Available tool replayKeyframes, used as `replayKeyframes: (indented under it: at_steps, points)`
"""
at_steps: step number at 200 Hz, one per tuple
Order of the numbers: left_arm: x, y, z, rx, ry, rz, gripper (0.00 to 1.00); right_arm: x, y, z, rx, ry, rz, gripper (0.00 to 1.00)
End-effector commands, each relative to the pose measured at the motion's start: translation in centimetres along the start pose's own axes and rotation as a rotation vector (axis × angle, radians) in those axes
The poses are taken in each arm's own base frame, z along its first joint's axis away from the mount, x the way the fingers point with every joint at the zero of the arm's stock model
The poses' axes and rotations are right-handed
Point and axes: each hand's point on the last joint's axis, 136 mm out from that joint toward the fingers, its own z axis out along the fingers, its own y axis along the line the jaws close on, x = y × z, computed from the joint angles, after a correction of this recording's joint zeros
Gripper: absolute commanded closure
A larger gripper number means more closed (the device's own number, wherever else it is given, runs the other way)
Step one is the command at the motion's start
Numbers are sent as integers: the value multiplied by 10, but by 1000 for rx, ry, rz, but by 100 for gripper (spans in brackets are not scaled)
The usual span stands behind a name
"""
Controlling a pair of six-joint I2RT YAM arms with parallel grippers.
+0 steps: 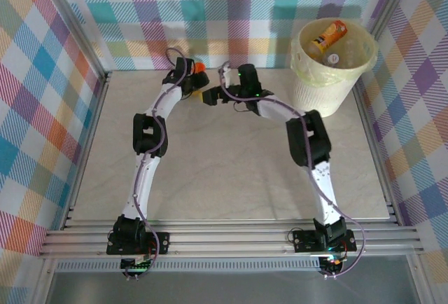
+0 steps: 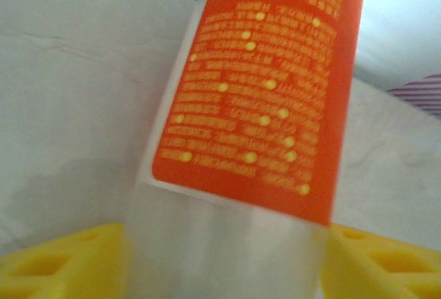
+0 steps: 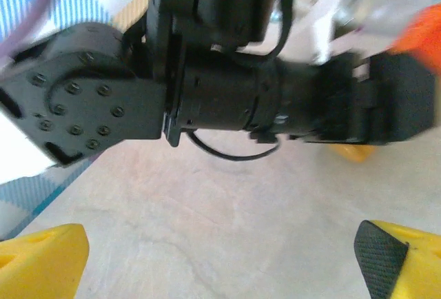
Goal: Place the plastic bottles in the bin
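A clear plastic bottle with an orange label lies on the table at the back, between the yellow fingers of my left gripper. Both fingers flank its clear lower body, but the gripper is not yet shut on it. From above, this bottle shows as an orange spot at the left gripper. My right gripper hovers just right of it, open, with bare table between its fingers. The white bin with its pale yellow bag stands at the back right. It holds an orange bottle and a clear one.
The left arm's black wrist crosses close in front of my right gripper, with an orange patch of the bottle behind it. Checked fabric walls and a metal frame enclose the pale tabletop.
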Motion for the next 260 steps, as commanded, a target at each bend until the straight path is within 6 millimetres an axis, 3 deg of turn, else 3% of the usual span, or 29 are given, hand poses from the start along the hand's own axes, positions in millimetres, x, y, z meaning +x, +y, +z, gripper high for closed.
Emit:
replayKeyframes:
  at_steps: [1,37,70,123,157,181,217,246,260]
  points:
    - [42,28,-16,-174,162,45,41,-37,-9,-41,186,-154,-41,0]
    - [57,35,-31,-240,215,109,52,-38,-17,-93,384,-190,-13,0]
    - [75,26,-49,-190,238,131,56,-34,-6,-120,434,-195,7,0]
    - [131,12,-102,-97,257,124,56,-7,16,-162,468,-157,120,0]
    - [176,-26,-143,99,245,134,57,16,29,-188,492,-113,202,0]
    - [198,-66,-184,309,243,136,58,29,34,-204,512,-112,276,0]
    - [222,-117,-244,505,226,248,59,53,45,-218,507,-37,391,0]
    - [234,-155,-284,693,227,281,61,53,73,-217,372,-2,429,0]
    - [233,-173,-303,783,219,291,61,53,76,-220,373,11,467,0]
